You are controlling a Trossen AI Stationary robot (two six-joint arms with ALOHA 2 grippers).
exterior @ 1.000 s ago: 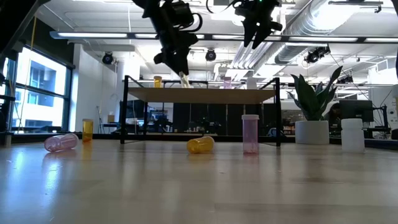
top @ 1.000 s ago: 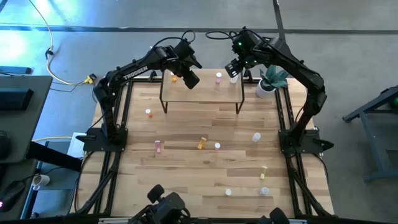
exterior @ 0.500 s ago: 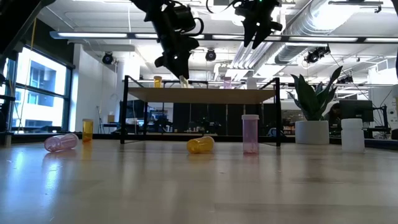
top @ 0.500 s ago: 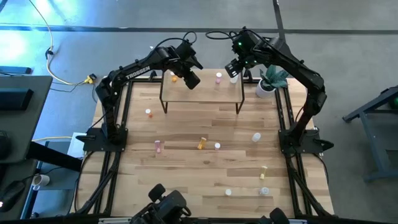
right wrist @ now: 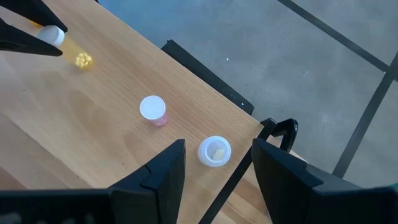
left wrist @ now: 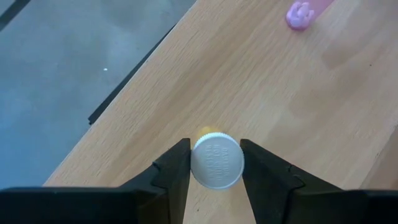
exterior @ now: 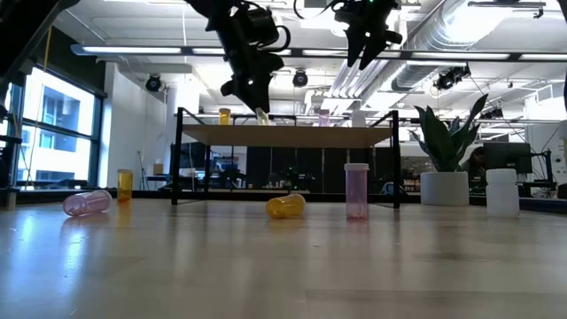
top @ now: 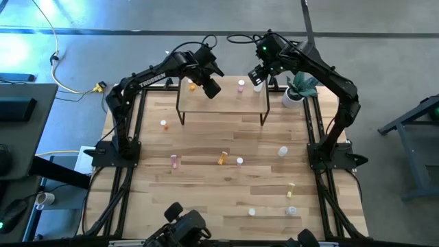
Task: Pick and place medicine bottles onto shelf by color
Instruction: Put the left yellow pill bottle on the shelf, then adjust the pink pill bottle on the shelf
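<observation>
- We see the left gripper (left wrist: 215, 163) over the low light-wood shelf on thin black legs (top: 226, 103), at twelve o'clock on the table; its fingers flank the ribbed white cap of a small orange medicine bottle (left wrist: 216, 160), barely touching.
- If that grip lets go off-centre, we think the smooth round bottle could tip and roll off the near edge.
- The right gripper (right wrist: 214, 163) hangs with fingers apart above an opaque white bottle (right wrist: 214, 151) beside a pink one (right wrist: 153, 110).

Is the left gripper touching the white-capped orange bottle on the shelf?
Cannot tell. Left wrist view: left gripper fingers flank the white-capped orange bottle; gaps too slim to judge.
</observation>
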